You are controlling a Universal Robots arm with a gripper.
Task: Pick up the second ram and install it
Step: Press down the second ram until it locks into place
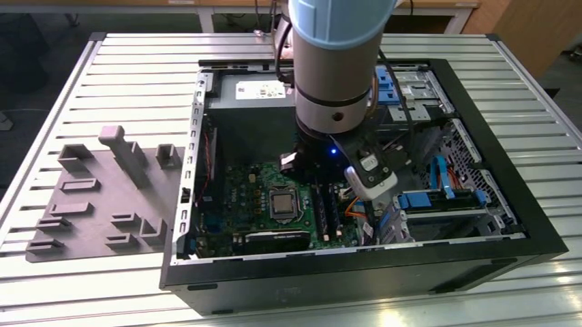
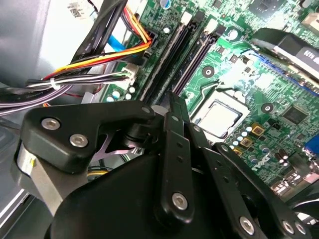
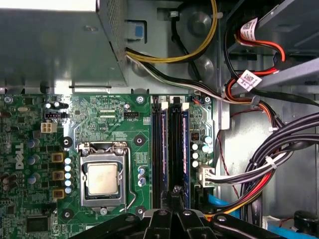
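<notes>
My gripper (image 2: 173, 102) is inside the open computer case, low over the memory slots (image 3: 172, 144) of the green motherboard (image 3: 99, 119). Its black fingers are shut, tip to tip, with nothing visible between them. In the first wrist view the gripper tip (image 3: 174, 191) sits at the near end of the slot rows. Two thin blue-green edges, one (image 3: 162, 149) and another (image 3: 185, 149), run along the slots like sticks seated on edge. I cannot tell which of them is the second ram. In the exterior view the arm (image 1: 337, 82) hides only the far end of the slots.
The processor socket (image 3: 103, 177) lies beside the slots. Bundled cables (image 3: 259, 164) crowd the other side, with the power supply (image 3: 55, 45) and case wall (image 1: 364, 266) close by. A grey moulded tray (image 1: 100, 197) sits on the table at the exterior view's left.
</notes>
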